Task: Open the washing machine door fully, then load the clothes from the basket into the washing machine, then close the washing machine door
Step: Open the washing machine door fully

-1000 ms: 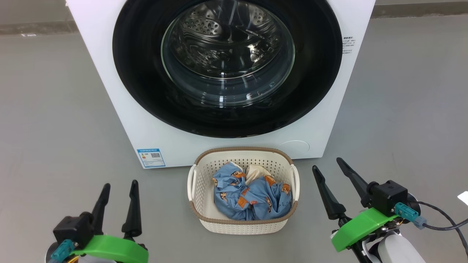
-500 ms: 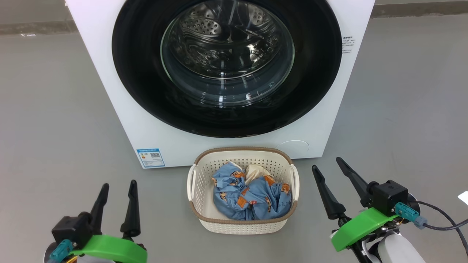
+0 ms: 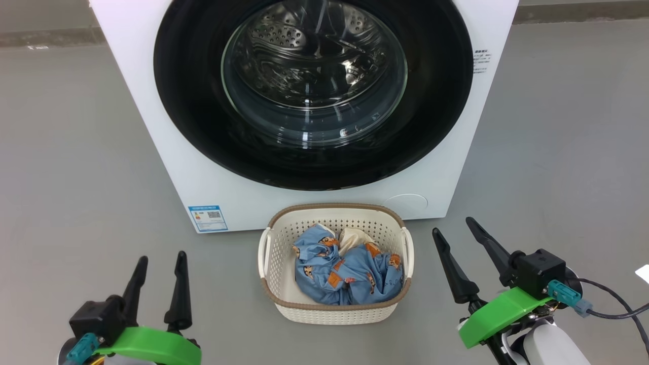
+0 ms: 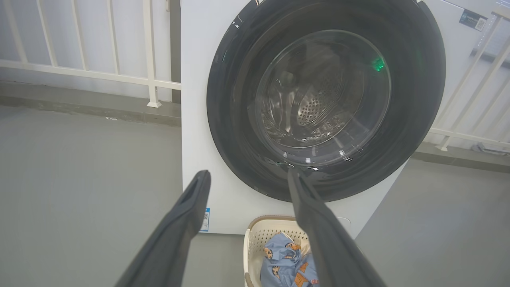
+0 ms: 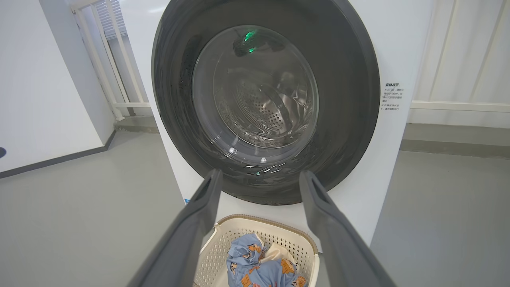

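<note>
The white washing machine (image 3: 152, 111) stands ahead with its round black-rimmed door (image 3: 192, 126) closed flat against the front; the steel drum shows through the glass. On the floor in front sits the cream basket (image 3: 274, 263), holding light-blue bear-print clothes (image 3: 350, 274) and a cream piece. My left gripper (image 3: 160, 256) hovers open at the lower left of the basket, empty. At the basket's right my right gripper (image 3: 452, 223) stands open, empty too. The door (image 4: 239, 139) fills the left wrist view behind the left gripper (image 4: 248, 172). In the right wrist view the right gripper (image 5: 260, 172) points at the door (image 5: 342, 119) above the basket (image 5: 275, 231).
Grey floor (image 3: 61, 152) spreads to both sides of the machine. A white railing (image 4: 79, 71) and a low kerb run behind it. A white wall (image 5: 40, 87) closes off one side. A black cable (image 3: 613, 309) trails from my right wrist.
The left gripper has drifted slightly to the left in the head view; the picture as a whole has shifted a little. Basket, clothes and door stand as before.
</note>
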`<state>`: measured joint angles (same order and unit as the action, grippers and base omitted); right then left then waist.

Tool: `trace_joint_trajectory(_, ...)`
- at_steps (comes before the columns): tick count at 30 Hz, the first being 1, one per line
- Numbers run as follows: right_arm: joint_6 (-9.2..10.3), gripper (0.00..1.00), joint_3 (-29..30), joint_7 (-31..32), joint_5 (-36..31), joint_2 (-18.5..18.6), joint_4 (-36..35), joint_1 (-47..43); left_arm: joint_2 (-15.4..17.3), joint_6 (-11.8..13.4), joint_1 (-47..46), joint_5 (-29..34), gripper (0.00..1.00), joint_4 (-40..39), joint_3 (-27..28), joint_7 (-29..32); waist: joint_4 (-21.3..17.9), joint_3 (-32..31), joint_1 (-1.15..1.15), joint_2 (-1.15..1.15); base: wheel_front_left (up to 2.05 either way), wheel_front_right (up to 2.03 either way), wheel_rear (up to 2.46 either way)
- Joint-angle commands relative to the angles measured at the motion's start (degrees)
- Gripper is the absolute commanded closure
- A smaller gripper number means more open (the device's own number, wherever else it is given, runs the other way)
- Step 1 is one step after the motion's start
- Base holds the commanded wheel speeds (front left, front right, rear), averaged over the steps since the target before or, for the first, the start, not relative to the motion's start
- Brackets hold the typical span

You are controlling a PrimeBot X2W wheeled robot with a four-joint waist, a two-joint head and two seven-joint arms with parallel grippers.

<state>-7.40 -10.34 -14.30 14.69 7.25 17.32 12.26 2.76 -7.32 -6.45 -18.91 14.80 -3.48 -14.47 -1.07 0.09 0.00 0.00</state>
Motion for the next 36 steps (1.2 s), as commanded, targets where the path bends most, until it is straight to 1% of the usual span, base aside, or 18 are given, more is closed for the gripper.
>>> trace_joint_trajectory(1,-0.09,0.0,-1.2,-0.7,0.4,-0.1,-1.6,2.0,1.0,0.2,-2.7,0.5,0.0,-1.1,2.0,-0.5,0.0,0.0,0.0,0.0,0.51,0.51,-1.02)
trace_joint_trajectory(7,-0.09,0.0,-1.3,-0.7,0.4,-0.1,-1.6,2.0,1.0,0.3,-2.8,0.8,0.0,-1.0,2.2,-0.5,0.0,0.0,0.0,0.0,0.76,0.76,-1.52)
trace_joint_trajectory(17,-0.09,0.0,-1.2,-0.7,0.5,-0.1,-1.5,2.2,0.8,0.2,-2.8,0.1,0.0,-1.7,2.5,-0.5,-0.3,0.1,0.0,0.0,1.15,1.15,-2.29)
trace_joint_trajectory(22,-0.09,0.0,-1.1,-0.7,0.5,-0.2,-1.5,2.2,0.7,0.1,-2.7,-0.1,0.0,-1.9,2.5,-0.5,-0.4,0.1,0.0,0.0,0.8,0.8,-1.61)
trace_joint_trajectory(28,-0.09,0.0,-1.0,-0.7,0.6,-0.3,-1.5,2.1,0.7,0.0,-2.7,-0.2,0.0,-1.6,2.5,-0.5,-0.4,0.1,0.0,0.0,0.37,0.37,-0.74)
trace_joint_trajectory(36,-0.09,0.0,-1.1,-0.7,0.6,-0.2,-1.6,2.0,0.6,0.0,-2.7,0.0,0.0,-1.7,2.6,-0.5,-0.4,0.1,0.0,0.0,0.01,0.01,-0.03)
